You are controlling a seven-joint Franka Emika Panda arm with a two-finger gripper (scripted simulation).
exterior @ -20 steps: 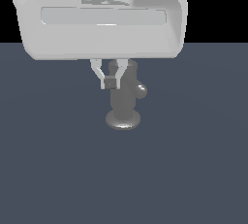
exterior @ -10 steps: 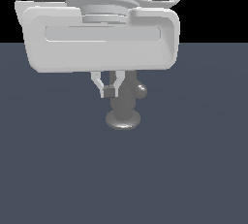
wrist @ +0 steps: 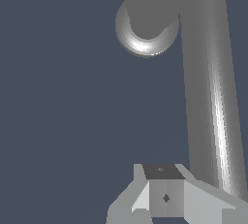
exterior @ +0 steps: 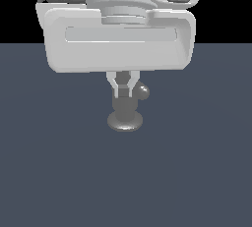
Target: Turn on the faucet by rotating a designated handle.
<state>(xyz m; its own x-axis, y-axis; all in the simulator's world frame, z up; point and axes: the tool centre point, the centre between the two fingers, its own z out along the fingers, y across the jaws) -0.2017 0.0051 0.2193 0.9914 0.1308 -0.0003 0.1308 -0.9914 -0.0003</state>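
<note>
The faucet (exterior: 125, 110) is a dull grey upright cylinder on a flared round base, standing in the middle of the dark floor. Its handle (exterior: 143, 92) pokes out toward the exterior view's right with a rounded tip. My white gripper (exterior: 123, 89) hangs in front of the faucet's upper part and hides it. The fingers are pressed together with nothing between them. In the wrist view the faucet (wrist: 146, 22) is seen from above. The handle (wrist: 209, 87) runs as a long rod just beside my gripper (wrist: 165, 196), not between the fingers.
A flat dark blue-grey floor (exterior: 59, 172) spreads all around the faucet. My broad white hand body (exterior: 118, 44) fills the upper part of the exterior view and blocks what lies behind it.
My hand has shifted toward the exterior view's right. The fingers are still together in front of the faucet's top.
</note>
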